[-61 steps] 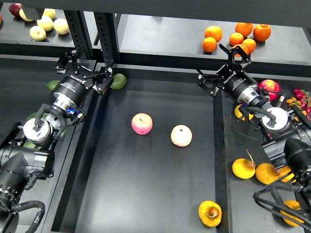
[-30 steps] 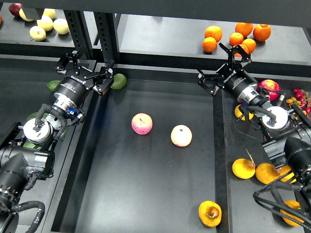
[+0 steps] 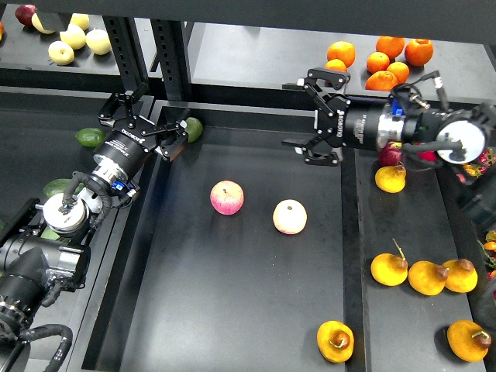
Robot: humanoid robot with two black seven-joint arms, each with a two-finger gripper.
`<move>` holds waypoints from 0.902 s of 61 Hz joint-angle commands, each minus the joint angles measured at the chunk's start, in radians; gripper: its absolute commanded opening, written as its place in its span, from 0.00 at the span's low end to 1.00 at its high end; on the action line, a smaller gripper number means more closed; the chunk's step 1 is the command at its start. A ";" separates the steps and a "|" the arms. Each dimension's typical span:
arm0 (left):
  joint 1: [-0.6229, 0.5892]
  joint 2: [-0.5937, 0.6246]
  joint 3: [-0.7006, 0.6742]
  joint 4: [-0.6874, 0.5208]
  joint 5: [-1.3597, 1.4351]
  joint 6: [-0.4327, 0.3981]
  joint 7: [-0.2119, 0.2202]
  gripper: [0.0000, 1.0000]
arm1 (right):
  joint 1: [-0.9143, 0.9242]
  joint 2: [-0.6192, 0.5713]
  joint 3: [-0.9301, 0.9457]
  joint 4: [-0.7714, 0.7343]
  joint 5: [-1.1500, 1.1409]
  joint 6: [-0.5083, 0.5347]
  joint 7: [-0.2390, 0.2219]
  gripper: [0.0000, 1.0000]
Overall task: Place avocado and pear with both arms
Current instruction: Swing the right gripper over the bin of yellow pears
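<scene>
Near the tray's bottom edge, the pear (image 3: 335, 341) sits alone on the tray (image 3: 232, 310), stem up. Right gripper (image 3: 304, 115) hangs over the tray's upper right corner, fingers spread, holding nothing, well apart from the pear. Left gripper (image 3: 151, 124) at the upper left corner, fingers released, empty, just beside an avocado (image 3: 193, 129) on the tray rim. Two apples (image 3: 226, 198) mid-tray. Oranges (image 3: 380, 62) on the back shelf.

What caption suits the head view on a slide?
Both open grippers, left and right, hover empty over the tray holding two apples and a pear.
</scene>
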 commanded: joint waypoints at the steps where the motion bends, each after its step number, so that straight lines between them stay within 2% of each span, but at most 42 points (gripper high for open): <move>1: -0.002 0.000 0.000 0.005 0.005 0.000 0.000 0.99 | 0.061 -0.093 -0.128 0.039 0.059 0.000 0.000 0.99; 15: -0.008 0.000 0.003 0.005 0.005 0.000 0.000 0.99 | 0.132 -0.225 -0.271 0.088 0.100 0.000 0.000 1.00; 31: -0.011 0.000 0.005 0.005 0.005 0.000 0.000 0.99 | 0.157 -0.268 -0.406 0.159 0.105 0.000 0.000 1.00; 43: -0.013 0.000 0.005 0.003 0.006 0.000 0.000 0.99 | 0.141 -0.296 -0.613 0.286 0.107 0.000 0.000 1.00; 55: -0.013 0.000 0.003 0.003 0.008 0.000 0.000 0.99 | 0.101 -0.300 -0.699 0.316 0.057 0.000 0.000 1.00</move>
